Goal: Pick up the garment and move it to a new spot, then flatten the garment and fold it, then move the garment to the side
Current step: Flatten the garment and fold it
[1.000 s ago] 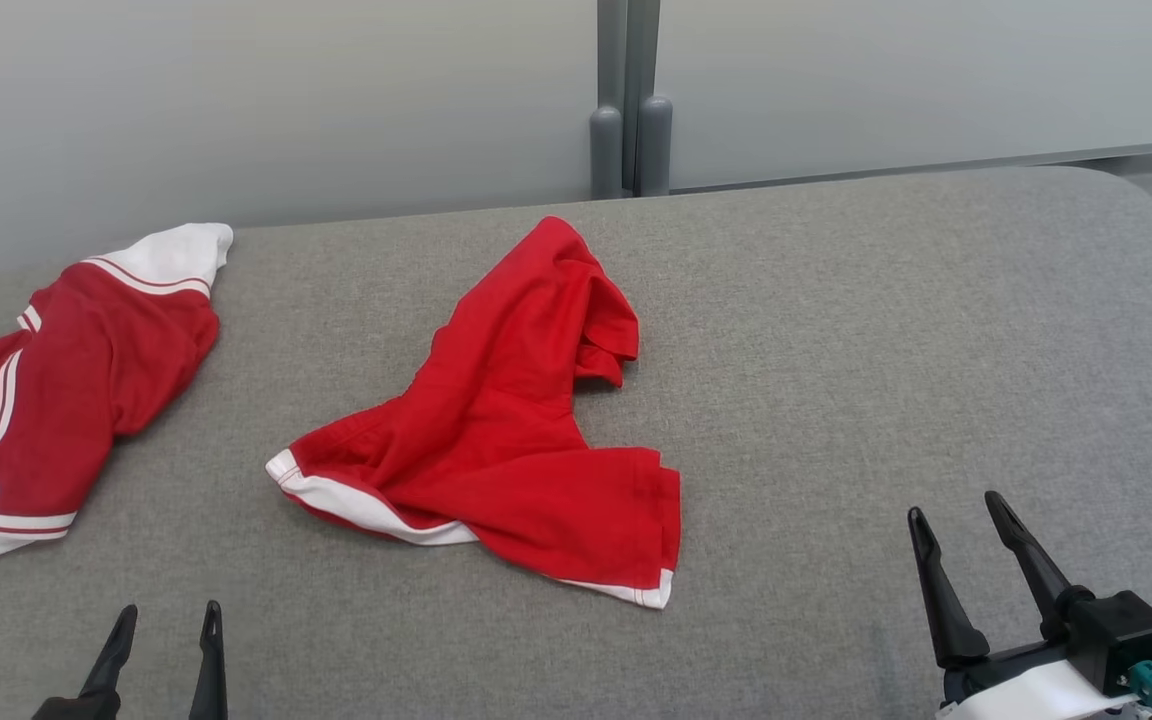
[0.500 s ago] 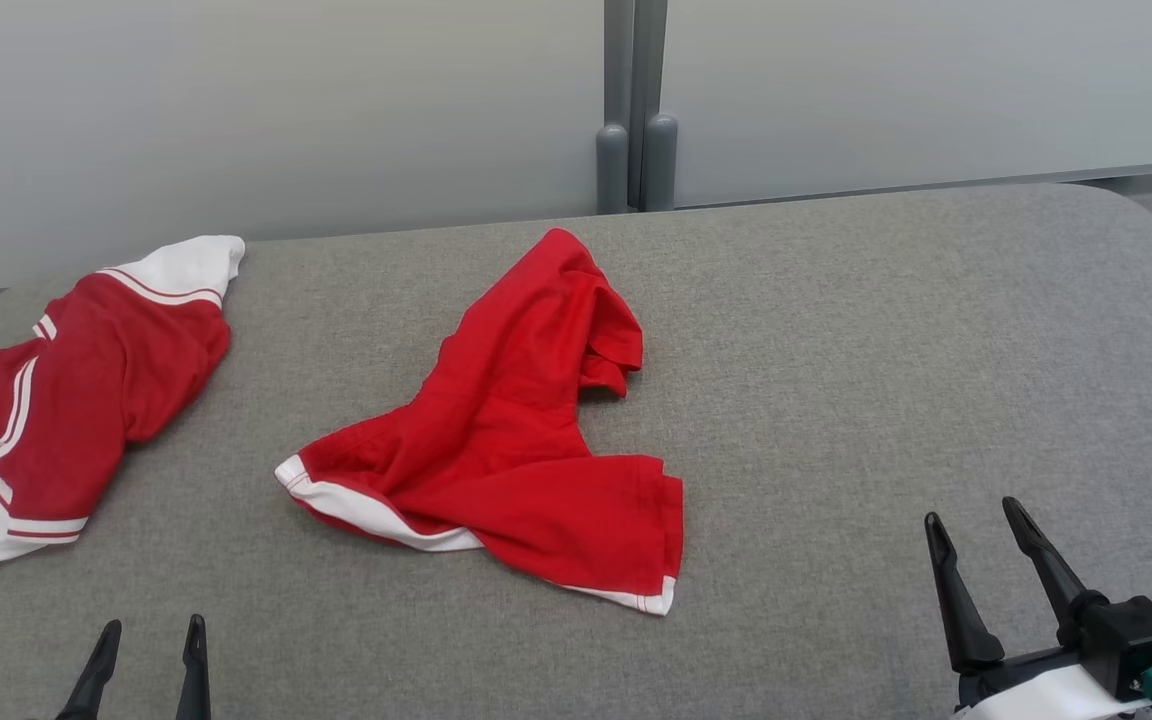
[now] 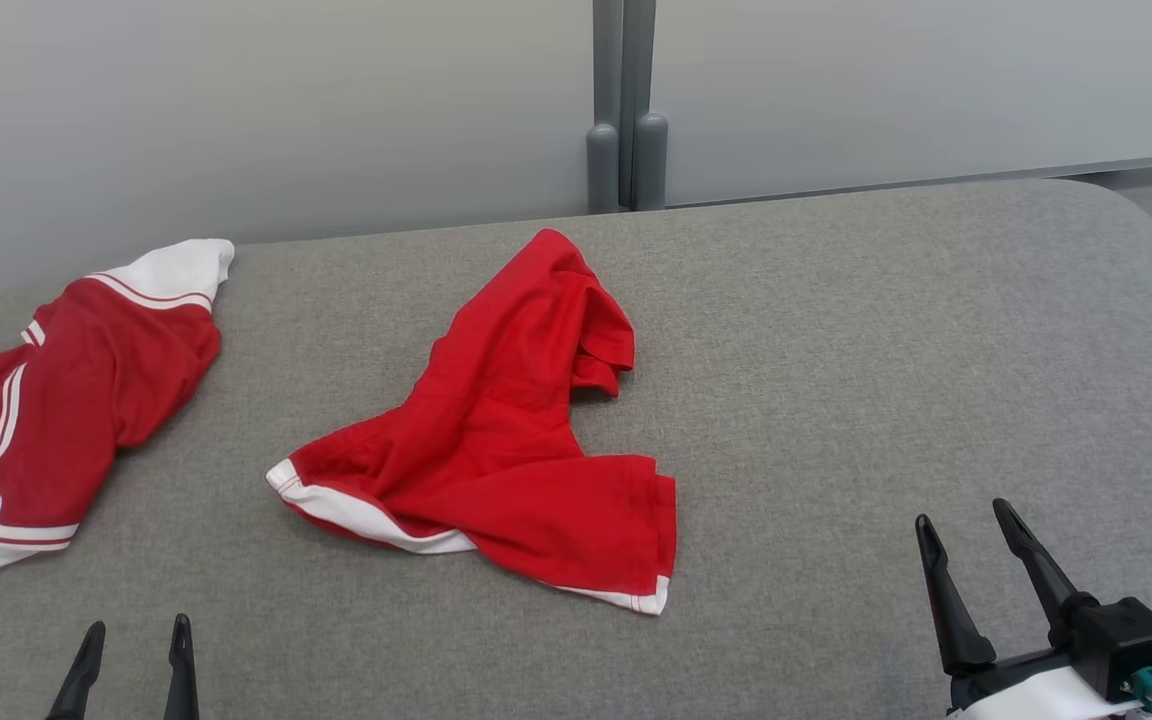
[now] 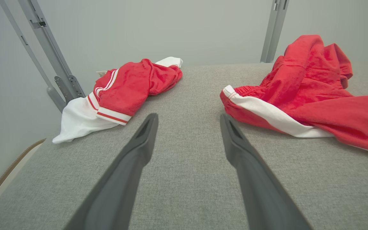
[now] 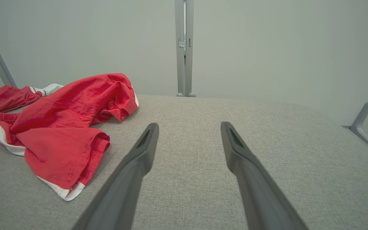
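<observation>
garment (image 3: 496,440) crumpled on table (image 3: 836,350), red-and-white cloth (image 3: 76,400) well left of it (left claw (image 3: 136,625), right claw (image 3: 963,513) apart, empty)

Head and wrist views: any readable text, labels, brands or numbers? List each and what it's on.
No readable text in any view.
White tag on the left garment: too small to read.
Middle garment: no print or logo visible.
Table: no markings visible.
</observation>
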### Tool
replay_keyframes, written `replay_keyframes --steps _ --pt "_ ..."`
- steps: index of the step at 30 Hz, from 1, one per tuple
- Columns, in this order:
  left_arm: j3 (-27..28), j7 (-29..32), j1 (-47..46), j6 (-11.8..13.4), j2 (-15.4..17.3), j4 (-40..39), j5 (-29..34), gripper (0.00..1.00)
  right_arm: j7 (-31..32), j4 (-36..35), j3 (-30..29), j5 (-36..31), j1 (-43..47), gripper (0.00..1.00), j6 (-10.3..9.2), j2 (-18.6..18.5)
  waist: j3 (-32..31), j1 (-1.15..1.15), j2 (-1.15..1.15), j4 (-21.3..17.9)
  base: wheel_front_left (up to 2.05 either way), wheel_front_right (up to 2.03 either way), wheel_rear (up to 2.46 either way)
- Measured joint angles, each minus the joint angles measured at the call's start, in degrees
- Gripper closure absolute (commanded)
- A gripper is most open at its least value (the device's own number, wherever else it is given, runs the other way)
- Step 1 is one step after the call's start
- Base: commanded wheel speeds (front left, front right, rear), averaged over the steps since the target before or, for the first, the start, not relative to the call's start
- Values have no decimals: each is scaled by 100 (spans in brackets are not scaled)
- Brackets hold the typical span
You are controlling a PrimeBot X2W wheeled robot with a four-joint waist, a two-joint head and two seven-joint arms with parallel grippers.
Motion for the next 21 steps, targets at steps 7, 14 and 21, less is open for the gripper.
replay_keyframes --steps 7,14,21 --pt "23 0 -7 -55 -48 24 94 0 0 70 289 -9 -5 0 1 -31 31 0 0 -5 0 0 0" --pt "-202 0 -352 -80 35 220 114 0 0 535 1143 -56 -296 0 0 -179 182 0 0 22 0 0 0" --pt "-1011 224 -1206 -89 352 880 -31 0 301 1325 2045 -35 -1109 0 1 -162 513 0 0 43 0 0 0"
